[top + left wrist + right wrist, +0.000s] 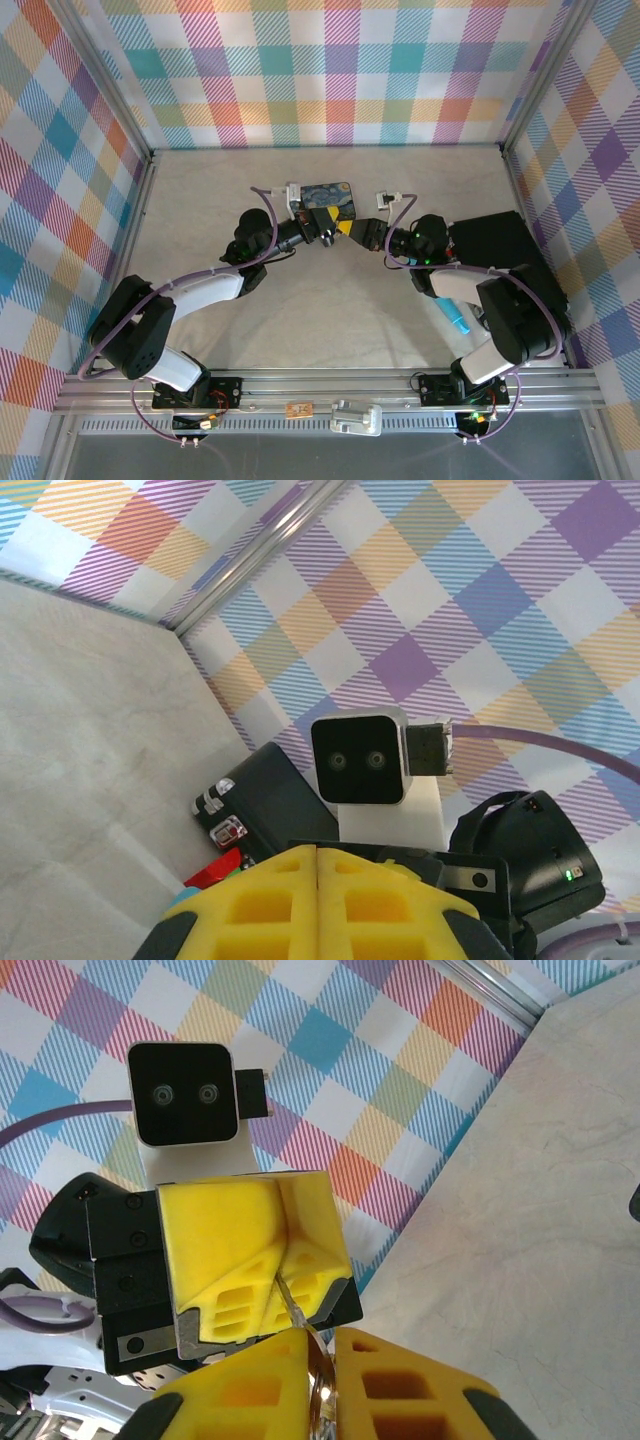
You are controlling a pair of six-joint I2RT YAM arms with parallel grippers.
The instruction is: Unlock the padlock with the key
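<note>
Right wrist view: left hand (pixel 280 1252), clamped shut, pinches what looks like the key (pixel 291 1303); right hand (pixel 322 1360), also closed, meets it tip-to-tip.

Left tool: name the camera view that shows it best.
Right wrist view: the left tool faces the lens, yellow pads pressed shut, a thin silvery sliver at their seam. Top external shows it small from above, near the blue tin. Left wrist view catches its pads' backs along the bottom edge.
</note>
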